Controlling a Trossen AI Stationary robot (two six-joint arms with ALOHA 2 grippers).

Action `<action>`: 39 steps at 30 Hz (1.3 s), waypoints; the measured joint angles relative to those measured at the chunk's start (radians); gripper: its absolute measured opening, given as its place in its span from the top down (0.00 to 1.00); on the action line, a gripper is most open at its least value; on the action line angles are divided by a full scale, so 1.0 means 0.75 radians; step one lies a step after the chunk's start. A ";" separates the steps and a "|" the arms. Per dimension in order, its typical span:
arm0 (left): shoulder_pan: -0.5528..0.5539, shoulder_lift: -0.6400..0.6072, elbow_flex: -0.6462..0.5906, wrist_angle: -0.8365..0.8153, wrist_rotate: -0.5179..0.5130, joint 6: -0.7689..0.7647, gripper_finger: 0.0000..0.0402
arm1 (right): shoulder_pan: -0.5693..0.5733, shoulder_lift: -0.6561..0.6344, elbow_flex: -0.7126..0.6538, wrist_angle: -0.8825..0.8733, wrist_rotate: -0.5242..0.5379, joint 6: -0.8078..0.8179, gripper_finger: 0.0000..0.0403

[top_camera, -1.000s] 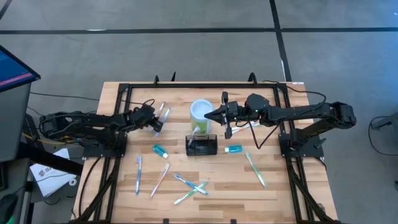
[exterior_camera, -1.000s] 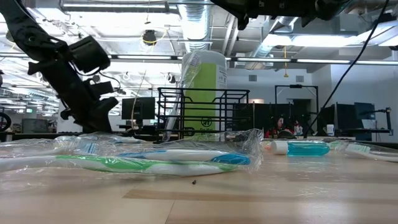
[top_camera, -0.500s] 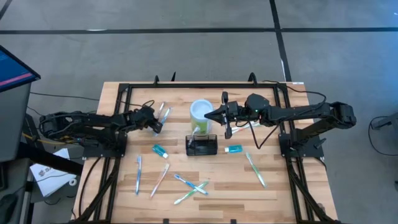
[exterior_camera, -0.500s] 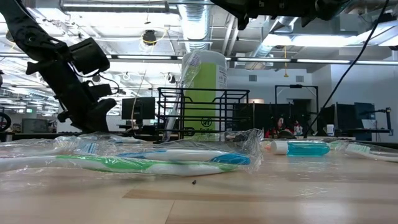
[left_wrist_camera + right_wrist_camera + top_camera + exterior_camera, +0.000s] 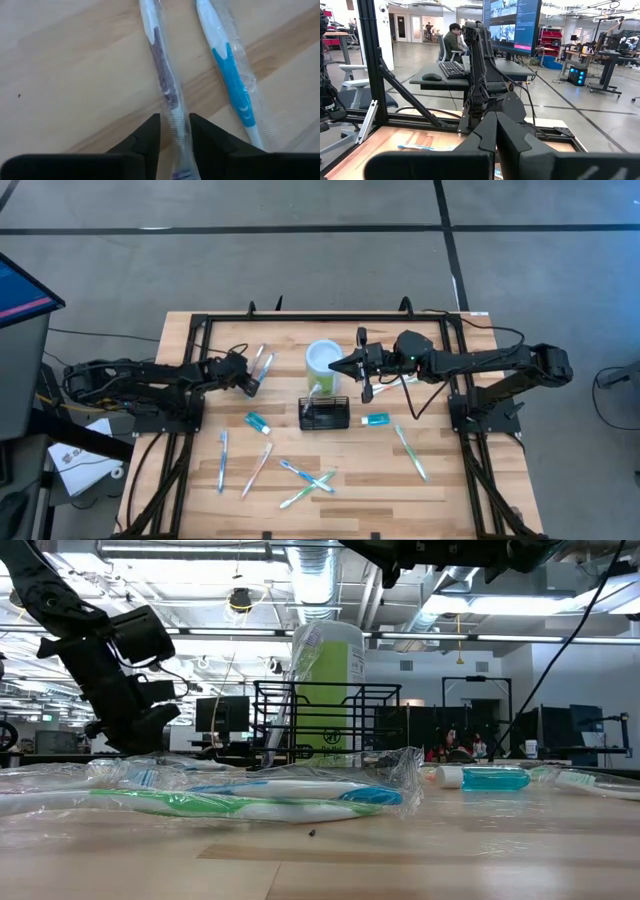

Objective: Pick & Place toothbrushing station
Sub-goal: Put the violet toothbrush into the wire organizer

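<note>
Black wire caddy [image 5: 324, 415] sits mid-table, just in front of the green cup [image 5: 323, 361]. Left gripper [image 5: 251, 383] is down on the wood well to the left of the caddy, fingers [image 5: 145, 142] narrowly parted, straddling a wrapped purple toothbrush [image 5: 165, 90]; whether they have bitten yet I cannot tell. A wrapped blue toothbrush [image 5: 231, 85] lies just beside it. Right gripper [image 5: 362, 388] hangs high above the table behind the caddy, by the right rim of the green cup, closed, holding nothing.

Risks, as judged: slick wrapper could slide between the fingers as they pinch; the grip sits near one end, so the brush may tip on lifting; crinkled film could drag the blue neighbour along.
</note>
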 joint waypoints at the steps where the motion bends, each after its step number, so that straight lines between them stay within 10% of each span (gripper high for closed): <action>1: 0.000 0.000 0.000 -0.001 0.003 0.000 0.78 | 0.000 0.000 0.000 0.000 0.000 0.000 1.00; 9: -0.001 -0.001 0.000 -0.011 0.013 -0.009 0.98 | 0.000 0.000 0.000 0.000 0.000 -0.001 1.00; 39: -0.111 0.002 0.472 -0.480 0.105 0.114 1.00 | 0.000 0.000 0.000 -0.037 0.000 -0.001 1.00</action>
